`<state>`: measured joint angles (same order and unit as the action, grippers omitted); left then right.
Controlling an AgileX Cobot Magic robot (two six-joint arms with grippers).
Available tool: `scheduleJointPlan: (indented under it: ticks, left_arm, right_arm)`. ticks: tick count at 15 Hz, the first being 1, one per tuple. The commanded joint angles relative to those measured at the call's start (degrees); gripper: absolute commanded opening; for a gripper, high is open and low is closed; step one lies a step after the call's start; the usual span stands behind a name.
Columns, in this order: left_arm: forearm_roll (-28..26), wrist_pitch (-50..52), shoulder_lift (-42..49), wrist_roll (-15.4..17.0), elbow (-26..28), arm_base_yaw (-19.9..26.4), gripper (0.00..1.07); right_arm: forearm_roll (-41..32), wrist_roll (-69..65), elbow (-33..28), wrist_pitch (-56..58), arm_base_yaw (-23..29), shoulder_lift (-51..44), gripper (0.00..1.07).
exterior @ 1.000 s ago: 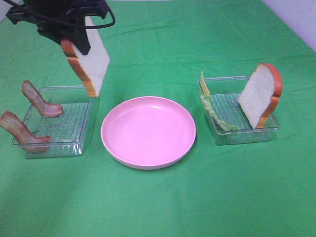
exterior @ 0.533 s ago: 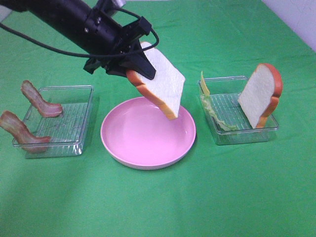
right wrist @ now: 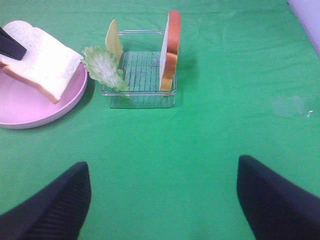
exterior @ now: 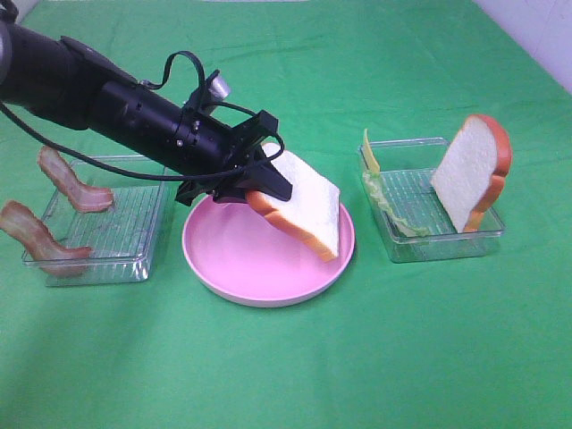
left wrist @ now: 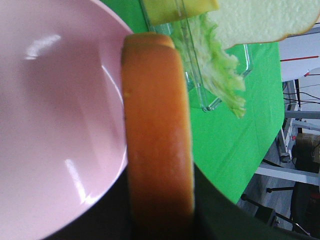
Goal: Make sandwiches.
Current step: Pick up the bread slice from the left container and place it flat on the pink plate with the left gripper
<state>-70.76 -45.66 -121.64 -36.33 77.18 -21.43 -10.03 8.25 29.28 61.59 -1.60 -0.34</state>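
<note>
Above the green bench [exterior: 402, 357], the left end effector [exterior: 268, 188] clamps a bread slice [exterior: 313, 210] slanting down onto the pink plate [exterior: 237, 259].

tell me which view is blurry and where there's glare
Left wrist: the held bread slice sits close to the lens and looks soft; white glare streaks on the pink plate. Right wrist: right gripper dark and blurred, the rest sharp. Exterior high: even light, sharp.

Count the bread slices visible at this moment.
2. The held bread slice is gripped by the left end effector, tilted over the pink plate. The other bread slice stands on edge in the right clear tray. None seems hidden.
</note>
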Motion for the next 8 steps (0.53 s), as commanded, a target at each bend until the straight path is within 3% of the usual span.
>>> scheduleJointPlan:
  ticks: [1,3,8]
  left_arm:
    - [-0.86,0.23,-1.15,2.58,-0.23,0.11,0.0]
    - [0.74,2.12,-2.18,5.73,-0.23,0.11,0.0]
    - [0.46,2.29,-3.9,7.22,-0.17,0.11,0.0]
  right_arm:
    - [0.06,0.06,-0.23,-0.69,-0.34,-0.8,0.76]
    - [0.06,0.06,-0.23,-0.69,-0.34,-0.8,0.76]
    - [0.06,0.06,-0.23,-0.69,-0.34,-0.8,0.76]
